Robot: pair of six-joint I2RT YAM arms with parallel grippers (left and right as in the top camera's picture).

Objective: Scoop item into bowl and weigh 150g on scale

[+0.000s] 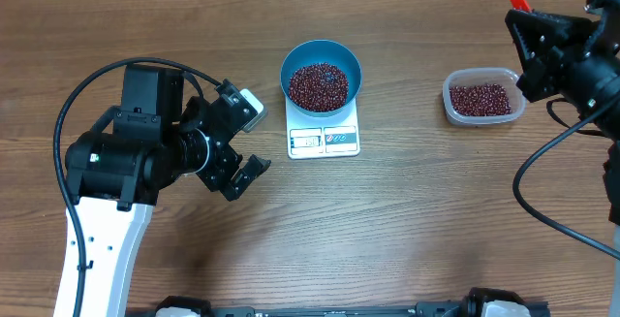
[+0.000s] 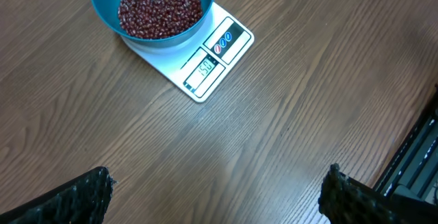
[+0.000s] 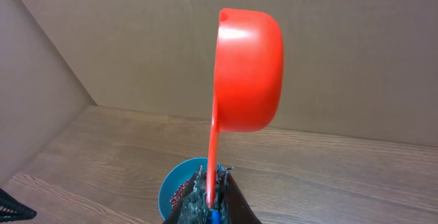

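At the upper right of the overhead frame, the right gripper (image 3: 209, 195) is clamped tight on the handle of a red scoop (image 3: 248, 70), lifted clear of the clear tub (image 1: 450, 104); whether the scoop carries anything cannot be told. At centre left, the left gripper (image 1: 258, 139) hangs wide open, holding nothing. The beans (image 1: 318, 84) fill the blue bowl (image 1: 354, 70), which sits on the scale (image 1: 325, 141). Filling looks near its end; the next move calls for reading the display, too small to make out, before adding more.
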